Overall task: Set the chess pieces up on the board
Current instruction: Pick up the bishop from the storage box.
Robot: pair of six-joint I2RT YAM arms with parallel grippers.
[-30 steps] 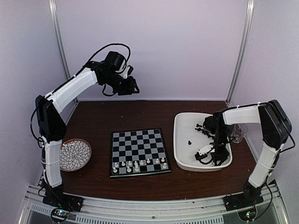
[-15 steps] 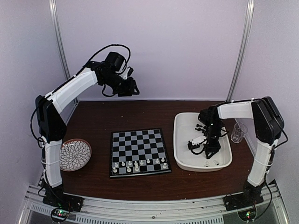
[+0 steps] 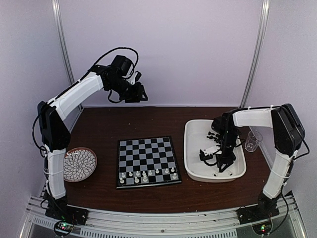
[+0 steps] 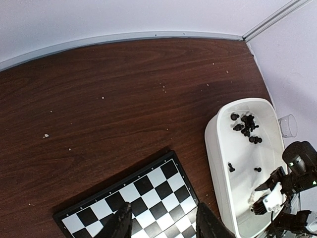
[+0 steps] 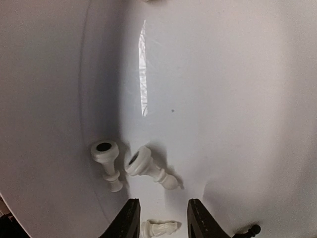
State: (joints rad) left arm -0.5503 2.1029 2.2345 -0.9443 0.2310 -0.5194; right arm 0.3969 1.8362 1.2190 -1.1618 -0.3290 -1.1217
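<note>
Jaws on the left gripper [image 4: 161,223] are spread with nothing between them, and it hangs high over the far side of the board [image 3: 146,153]. Well left of the board sits a round patterned plate [image 3: 79,164], out of play.

On the board itself, a cluster of white pieces [image 3: 148,173] stands in the near rows and the far rows are bare, so I'd call the job under halfway.

Right of the board is the white tray [image 3: 189,148], with black pieces [image 4: 246,126] heaped at its far end. The right gripper [image 5: 162,210] is down at the tray's near end. Its jaws are apart, with a fallen white piece [image 5: 159,228] lying in the gap, and I can't see both tips touching it. Two more toppled whites [image 5: 148,168] lie just beyond, hard against the curved wall. Furthest right of the board stands a clear cup [image 3: 253,141].

These figurines look light, hard and slick, and on their sides they should roll. Best to pinch across the narrow stem, since the flared base may squirt out.
</note>
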